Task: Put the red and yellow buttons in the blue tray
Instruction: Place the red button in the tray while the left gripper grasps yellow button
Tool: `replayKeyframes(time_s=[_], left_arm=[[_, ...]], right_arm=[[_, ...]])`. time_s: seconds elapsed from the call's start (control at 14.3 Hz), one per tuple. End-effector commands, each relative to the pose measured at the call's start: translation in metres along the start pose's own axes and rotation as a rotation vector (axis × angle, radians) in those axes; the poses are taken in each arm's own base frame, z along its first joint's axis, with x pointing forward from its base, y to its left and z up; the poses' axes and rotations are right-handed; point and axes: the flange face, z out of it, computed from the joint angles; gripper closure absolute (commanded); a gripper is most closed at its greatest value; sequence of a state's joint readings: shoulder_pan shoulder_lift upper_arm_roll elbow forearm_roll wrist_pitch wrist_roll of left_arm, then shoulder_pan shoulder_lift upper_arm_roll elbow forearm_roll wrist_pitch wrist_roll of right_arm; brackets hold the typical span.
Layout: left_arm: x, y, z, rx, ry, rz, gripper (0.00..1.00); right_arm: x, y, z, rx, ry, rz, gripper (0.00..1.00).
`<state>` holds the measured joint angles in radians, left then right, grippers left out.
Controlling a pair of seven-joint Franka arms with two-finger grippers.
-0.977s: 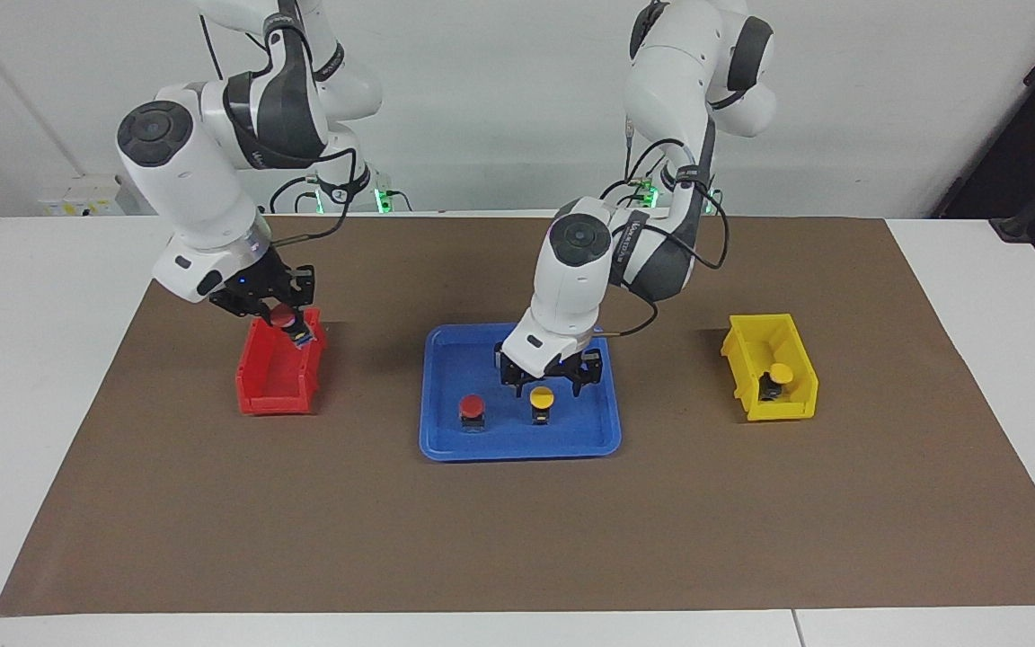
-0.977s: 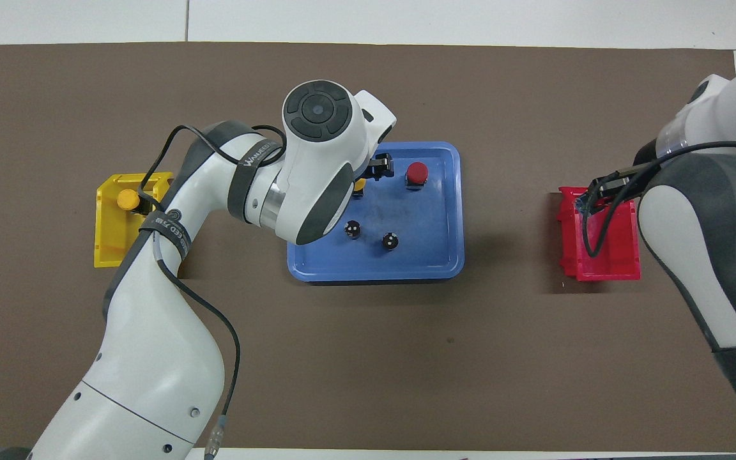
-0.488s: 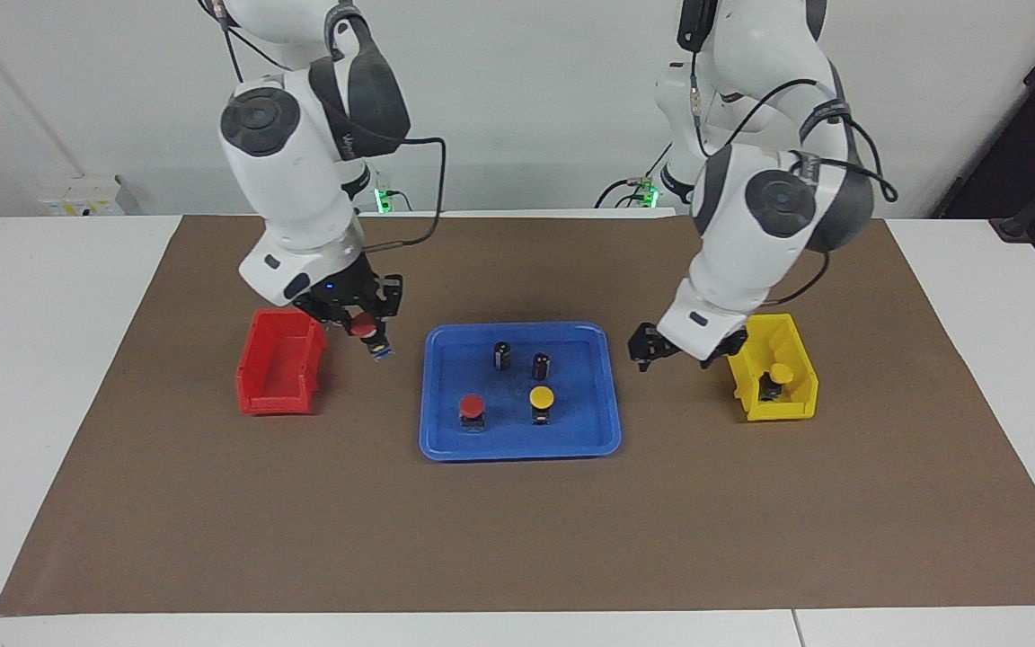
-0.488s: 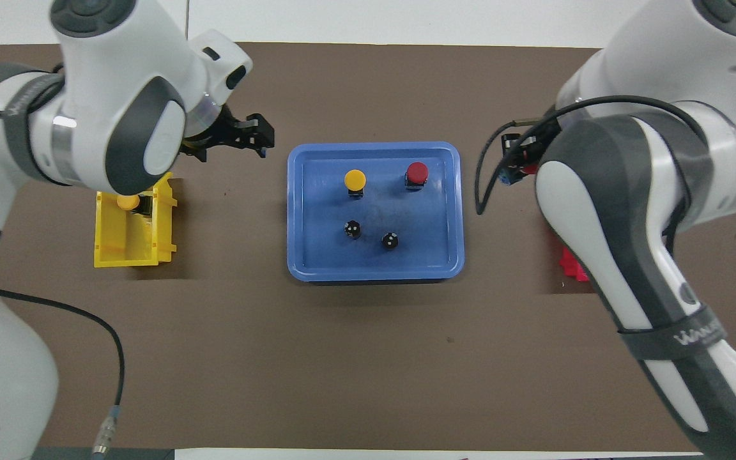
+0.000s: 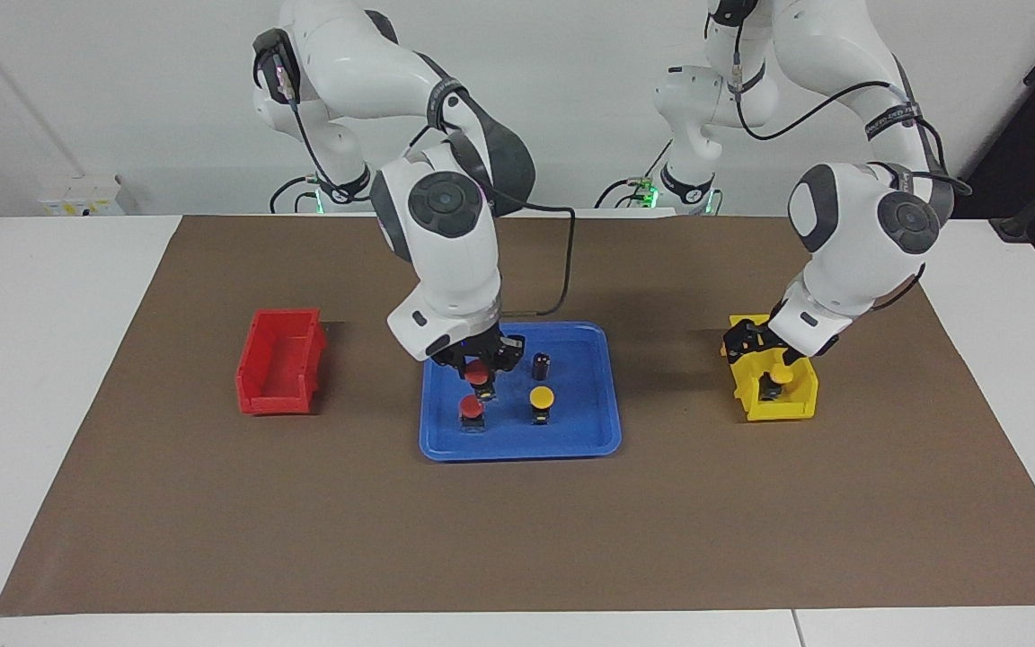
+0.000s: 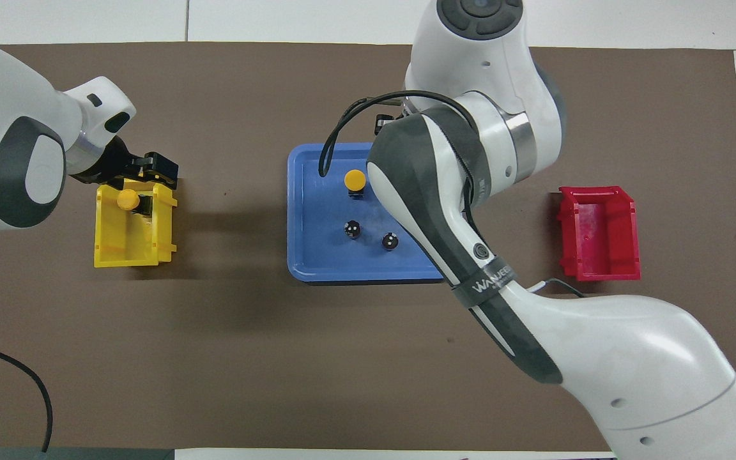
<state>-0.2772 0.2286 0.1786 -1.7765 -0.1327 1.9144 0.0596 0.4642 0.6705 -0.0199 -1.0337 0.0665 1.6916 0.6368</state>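
Note:
The blue tray (image 5: pixel 517 445) (image 6: pixel 317 255) lies mid-table. In it stand a red button (image 5: pixel 471 409) and a yellow button (image 5: pixel 541 397) (image 6: pixel 355 180). My right gripper (image 5: pixel 480 370) hangs over the tray, shut on a second red button (image 5: pixel 478 368); that button is well clear of the tray floor. In the overhead view the right arm hides both red buttons. Another yellow button (image 5: pixel 780 373) (image 6: pixel 127 200) sits in the yellow bin (image 5: pixel 791 409) (image 6: pixel 125 255). My left gripper (image 5: pixel 774 352) (image 6: pixel 147 171) is open well above that button.
Two dark capless cylinders (image 6: pixel 352 229) (image 6: pixel 390 241) stand in the tray's part nearer the robots; one (image 5: pixel 541 365) shows in the facing view. A red bin (image 5: pixel 279 395) (image 6: pixel 598 275) with nothing in it sits toward the right arm's end. A brown mat covers the table.
My right gripper carried the red button from the red bin to over the blue tray. My left gripper left the tray and moved over the yellow bin.

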Motion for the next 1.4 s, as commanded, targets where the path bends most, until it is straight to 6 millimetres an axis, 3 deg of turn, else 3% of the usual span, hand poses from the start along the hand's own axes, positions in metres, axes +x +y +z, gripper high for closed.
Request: replayKeyframes(time_s=[0.0,0.14,0.35,0.49,0.63,0.77,0.84,1.05,1.33], left_arm=[[-0.017,-0.016,0.003,0.006,0.043,0.029,0.0],[-0.025,-0.021,0.015,0.008,0.072,0.054,0.0],[-0.023,-0.031,0.014,0.011,0.098,0.043,0.03],[-0.021,-0.046,0.012,0.013,0.115,0.02,0.16],[-0.022,-0.048,0.013,0.013,0.112,0.026,0.26],[-0.024,-0.061,0.014,0.014,0.112,0.027,0.28],[-0.025,-0.062,0.016,0.014,0.111,0.028,0.29],[-0.026,-0.056,0.024,0.018,0.14,0.014,0.29],[-0.036,-0.056,0.031,0.015,0.131,0.012,0.3]], right_arm=[[0.0,-0.024,-0.001,0.039,0.039,0.06,0.99],[-0.001,-0.034,0.019,0.032,0.039,0.073,1.0],[0.0,-0.025,0.018,-0.002,0.038,0.076,1.0],[-0.003,-0.022,0.027,-0.016,0.018,0.08,1.0],[-0.005,-0.025,0.038,-0.023,0.012,0.075,1.0],[-0.002,-0.02,0.046,-0.027,0.008,0.082,1.0],[-0.003,-0.017,0.059,-0.035,-0.002,0.084,1.0],[-0.009,-0.015,0.071,-0.022,0.015,0.082,1.0],[-0.01,-0.016,0.074,-0.011,0.026,0.079,1.0]])
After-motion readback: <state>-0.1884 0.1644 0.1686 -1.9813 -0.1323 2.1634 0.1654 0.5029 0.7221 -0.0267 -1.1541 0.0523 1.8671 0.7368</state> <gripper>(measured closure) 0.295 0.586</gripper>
